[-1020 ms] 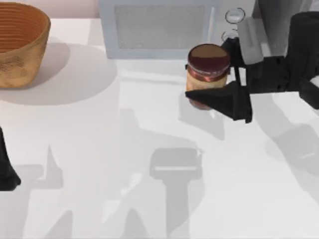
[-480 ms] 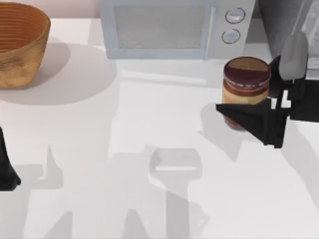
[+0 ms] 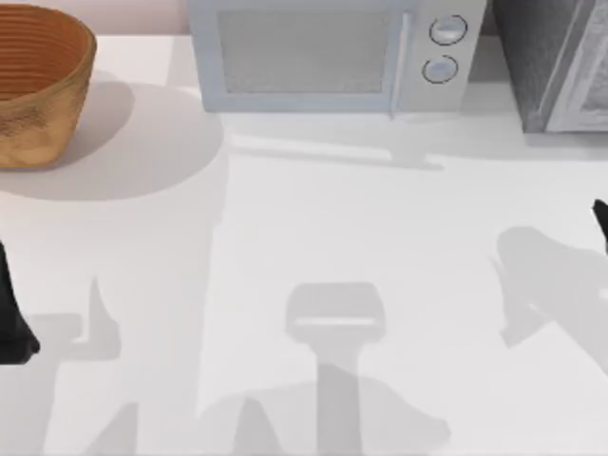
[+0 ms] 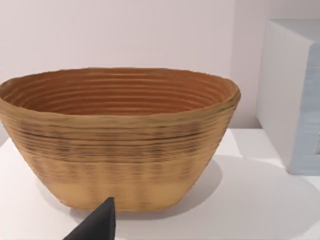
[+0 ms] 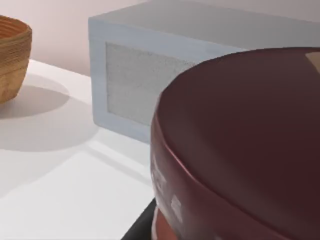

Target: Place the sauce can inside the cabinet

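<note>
Standing left of the cabinet (image 3: 551, 66) we see the microwave (image 3: 323, 57), and further left the basket (image 3: 43, 85). The sauce can (image 5: 240, 150) sits close before our right wrist camera; the right gripper grasps it. Our left arm (image 3: 11, 318) rests far from the cabinet.

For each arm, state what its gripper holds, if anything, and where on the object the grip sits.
The sauce can sits right up against the right wrist camera, so the right arm holds it; where the grip sits cannot be told. The left gripper, facing the basket, holds nothing visible.

The top view looks down at a slant on the table (image 3: 313, 237). The left wrist view sits low, facing the basket (image 4: 120, 140) closely. The right wrist view — tight behind the sauce can (image 5: 245, 150) — faces the microwave (image 5: 135, 85); all three share basket and microwave.
</note>
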